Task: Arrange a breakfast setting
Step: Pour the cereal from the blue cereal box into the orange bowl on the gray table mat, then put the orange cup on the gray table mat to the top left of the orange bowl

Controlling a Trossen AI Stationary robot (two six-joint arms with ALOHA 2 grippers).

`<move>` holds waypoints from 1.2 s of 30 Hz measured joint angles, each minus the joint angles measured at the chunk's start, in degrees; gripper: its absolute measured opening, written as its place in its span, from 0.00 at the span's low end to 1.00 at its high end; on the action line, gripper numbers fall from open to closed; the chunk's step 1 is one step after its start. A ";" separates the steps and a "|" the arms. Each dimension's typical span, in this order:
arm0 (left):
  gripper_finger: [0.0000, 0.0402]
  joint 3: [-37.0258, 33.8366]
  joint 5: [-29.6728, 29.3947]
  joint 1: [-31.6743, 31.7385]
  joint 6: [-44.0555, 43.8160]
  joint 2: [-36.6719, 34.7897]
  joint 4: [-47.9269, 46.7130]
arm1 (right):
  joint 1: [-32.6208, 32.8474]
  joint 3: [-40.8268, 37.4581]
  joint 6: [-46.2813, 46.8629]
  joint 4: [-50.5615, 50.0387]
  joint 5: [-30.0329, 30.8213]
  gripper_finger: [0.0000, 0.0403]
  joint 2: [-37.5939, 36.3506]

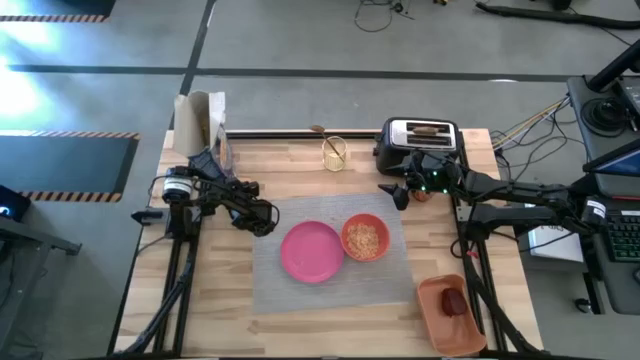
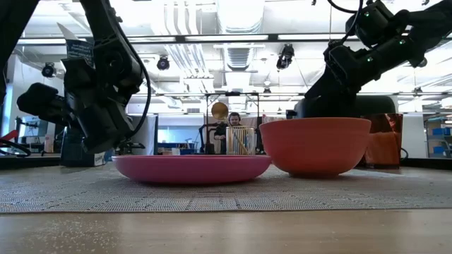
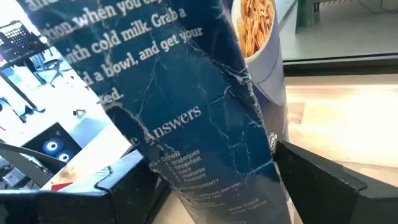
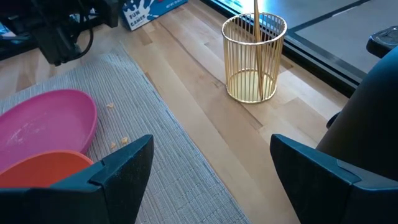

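A grey placemat [image 1: 330, 290] lies mid-table. On it rest a pink plate [image 1: 312, 250] and an orange bowl [image 1: 365, 238] with cereal in it. A blue cereal box [image 1: 200, 120] stands at the far left corner. My left gripper [image 3: 211, 168] is level at the box, one finger on either side of it [image 3: 186, 112]. My right gripper [image 4: 211, 155] hangs open and empty in front of the toaster [image 1: 420, 140], which holds a toast slice [image 1: 428, 128]. A thin wooden utensil [image 4: 256, 37] stands in a wire holder [image 4: 255, 59]. A red apple [image 1: 455, 300] lies in the orange tray [image 1: 450, 320]. My left gripper has the lower part of the cereal box [image 3: 249, 186] between its two fingers, coming at it level from the table's near side. The box fills the gap between them. Whether the fingers [image 3: 323, 180] touch its sides, I cannot tell. The box stands on the table.
The wire holder [image 1: 334, 152] stands at the far edge between box and toaster. Scattered cereal crumbs lie on the placemat beside the plate [image 4: 118, 143]. Bare wood shows along the near edge left of the tray. Cables and a desk lie beyond the table's right side.
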 joint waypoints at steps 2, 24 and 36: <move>0.75 0.14 0.69 0.00 -0.02 -0.19 -0.02 | 0.00 0.00 0.00 0.02 -0.02 0.77 -0.01; 0.93 4.81 10.92 -8.70 3.23 -4.54 -0.13 | 0.00 0.00 0.00 0.01 -0.01 0.77 0.00; 0.92 12.91 11.00 -12.68 14.86 -4.56 1.07 | 0.00 0.00 0.00 0.01 -0.01 0.77 0.01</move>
